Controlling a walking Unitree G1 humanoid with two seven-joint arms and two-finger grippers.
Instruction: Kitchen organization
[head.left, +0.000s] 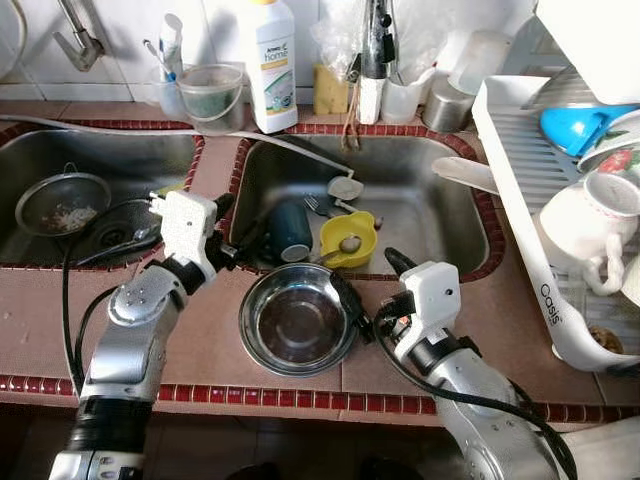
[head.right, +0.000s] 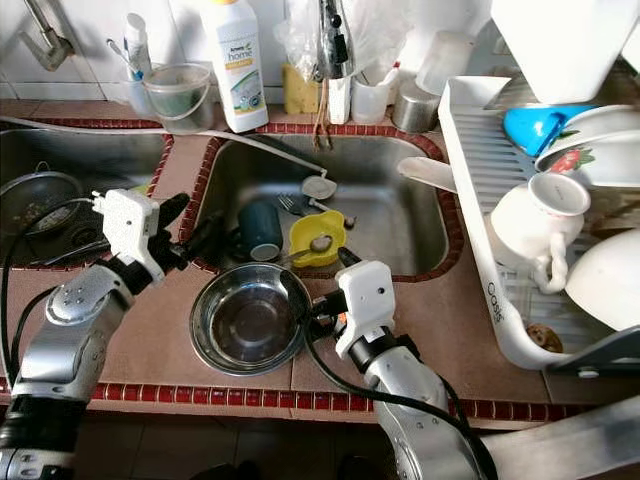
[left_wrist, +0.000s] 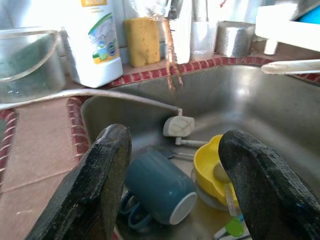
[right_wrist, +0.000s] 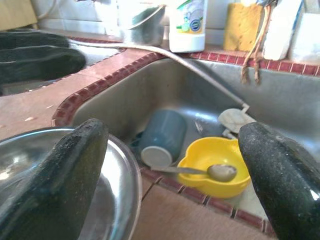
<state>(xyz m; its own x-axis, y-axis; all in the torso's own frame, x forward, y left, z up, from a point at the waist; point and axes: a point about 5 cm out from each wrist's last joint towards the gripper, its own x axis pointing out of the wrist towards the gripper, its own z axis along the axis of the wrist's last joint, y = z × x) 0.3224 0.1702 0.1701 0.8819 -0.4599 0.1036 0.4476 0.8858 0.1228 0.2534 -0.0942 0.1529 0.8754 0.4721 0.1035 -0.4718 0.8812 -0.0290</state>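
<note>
Item, mid-frame: my left gripper (head.left: 232, 232) spread wide at the sink's left rim, aimed at the blue mug (head.left: 290, 231) lying beside the yellow bowl (head.left: 348, 238), and my right gripper (head.left: 372, 295) equally wide beside the steel bowl (head.left: 297, 320) on the counter, pointed toward the yellow bowl
</note>
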